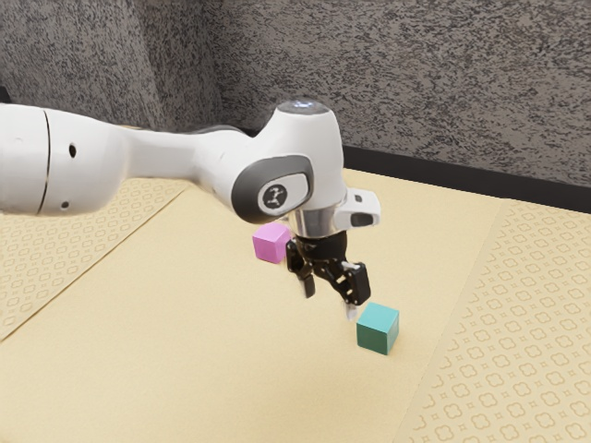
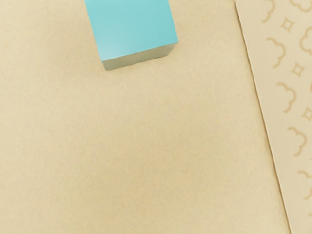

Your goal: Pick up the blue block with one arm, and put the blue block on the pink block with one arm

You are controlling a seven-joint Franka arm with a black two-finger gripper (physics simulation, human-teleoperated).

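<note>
Nearest the side camera sits the blue block (more teal than blue here), resting flat on the plain middle of the bench with nothing gripping it. Just beside it, toward the exterior view's left and a little higher, hangs the tool. Its two fingers are spread fairly wide with nothing between them, and the nearer finger looks close to the block's upper corner but apart from it. That offset reads as an approach not yet lined up: in the wrist view the block lies ahead of the hand rather than under it, with bare bench below and a patterned strip off to one side. The pick-up looks to be the step in hand, and the next move likely calls for centring over the block and lowering so the fingers straddle two opposite faces. Farther back, partly hidden by the tool and the arm, the pink block waits on the bench, clear of the blue one — the stacking target. Beyond rises a speckled grey wall.
</note>
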